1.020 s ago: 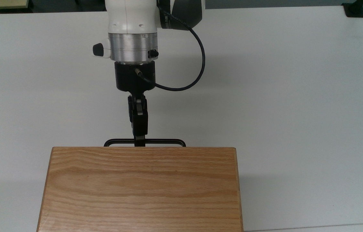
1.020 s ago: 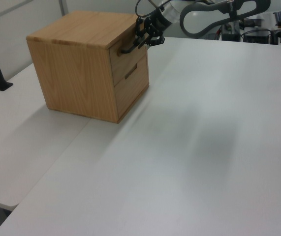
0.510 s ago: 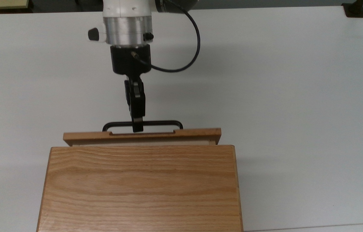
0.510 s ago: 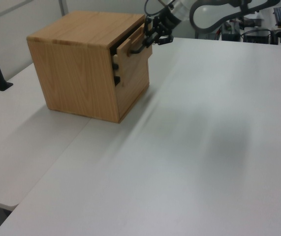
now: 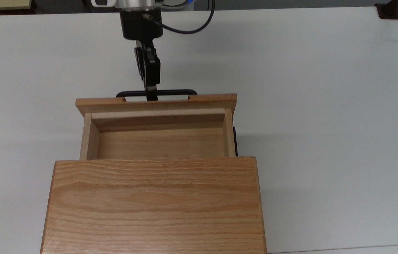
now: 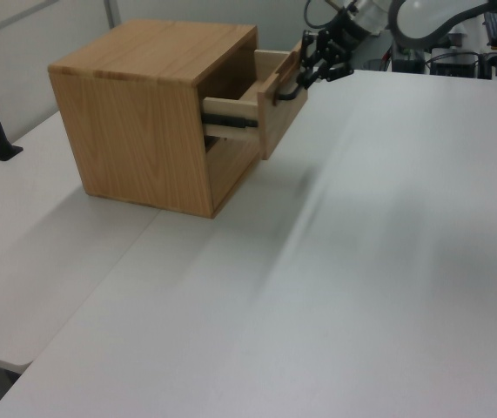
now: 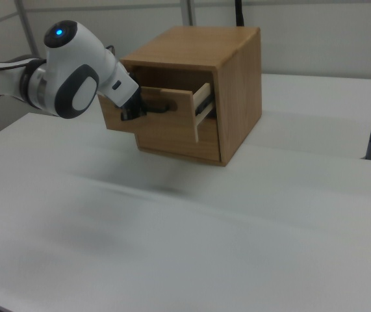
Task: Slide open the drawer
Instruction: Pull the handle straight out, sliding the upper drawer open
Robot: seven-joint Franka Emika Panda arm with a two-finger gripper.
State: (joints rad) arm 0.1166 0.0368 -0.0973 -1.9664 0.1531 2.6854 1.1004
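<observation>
White tabletop (image 5: pixel 326 106) stretched bare around the oak cabinet (image 5: pixel 155 204) while the gripper (image 5: pixel 152 92) stayed clamped on the black bar handle (image 5: pixel 170 92), near its middle, on the side facing away from the cabinet. Over the last second the drawer (image 5: pixel 160 143) had slid from flush with the cabinet front to well clear of it, its empty floor and side walls exposed. Judging by that travel, the opening was largely accomplished, with only a final stretch and letting go remaining.
</observation>
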